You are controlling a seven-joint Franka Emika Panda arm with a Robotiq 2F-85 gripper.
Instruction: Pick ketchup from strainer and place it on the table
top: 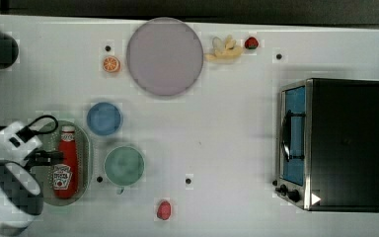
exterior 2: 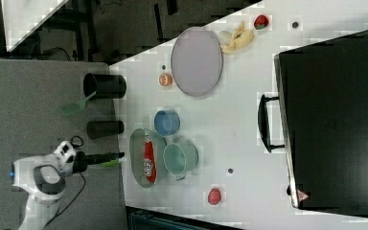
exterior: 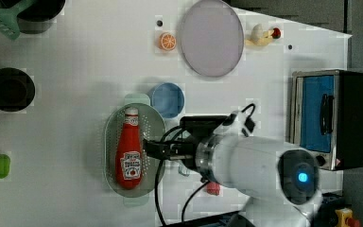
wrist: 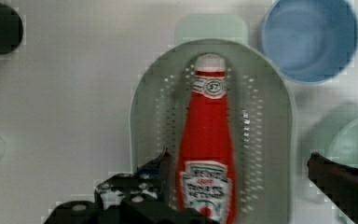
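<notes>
Right now we see the ketchup (top: 66,165) lying flat on its side inside the strainer (top: 87,163), its white cap toward the blue bowl (top: 104,118) and its white label facing up. In the wrist view the bottle (wrist: 206,149) runs along the length of the pale green basin (wrist: 270,140), resting over the perforated centre, and our gripper (wrist: 242,175) hangs above it with its jaws spread wide: one dark fingertip (wrist: 161,163) sits beside the label and the other finger shows well off on the far side of the strainer's rim, neither touching the bottle. In the left view the gripper (exterior: 151,147) reaches over the strainer (exterior: 153,123) from the left view's right, close beside the lower body of the ketchup (exterior: 129,153). The strainer stands on the white table (top: 237,128), with the blue bowl just beside its cap end and the green bowl (top: 124,165) near its long side. Farther off on the table we find a round grey plate (top: 165,56), an orange slice (top: 111,64), a banana (top: 225,49) with a strawberry (top: 251,43) next to it, a small red fruit (top: 164,210), and a toaster oven (top: 335,143) at the top view's right. In the right view the ketchup (exterior 2: 149,163) lies in the strainer (exterior 2: 136,163) between the arm (exterior 2: 43,177) and the green bowl (exterior 2: 179,159).
</notes>
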